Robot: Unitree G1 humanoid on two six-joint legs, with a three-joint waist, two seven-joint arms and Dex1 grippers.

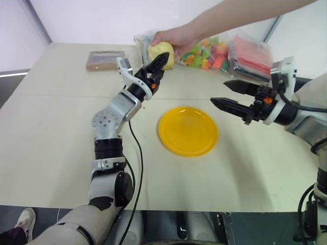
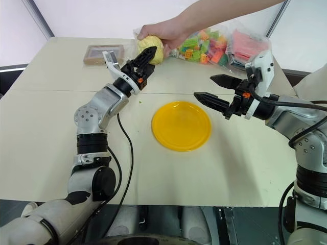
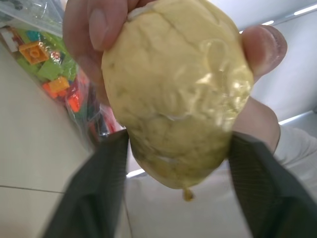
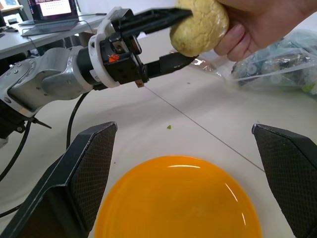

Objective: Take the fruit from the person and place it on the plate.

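A person's hand (image 1: 176,37) reaches in from the back right and holds the pale yellow, lumpy fruit (image 1: 161,51) above the far side of the table. My left gripper (image 1: 162,64) is raised to it and closing around the fruit (image 3: 173,94), one black finger on each side of its lower end. In the right wrist view one finger lies over the fruit (image 4: 198,25) and the other under it, while the person's fingers still grip it. The yellow-orange plate (image 1: 188,131) lies flat on the table's middle. My right gripper (image 1: 218,92) hovers open above the plate's right edge, holding nothing.
Clear bags of colourful toy bricks (image 1: 209,53) and a bag of red pieces (image 1: 250,56) lie at the back, behind the hand. A flat brown box (image 1: 104,59) sits at the back left. A black cable (image 1: 138,168) runs along my left arm.
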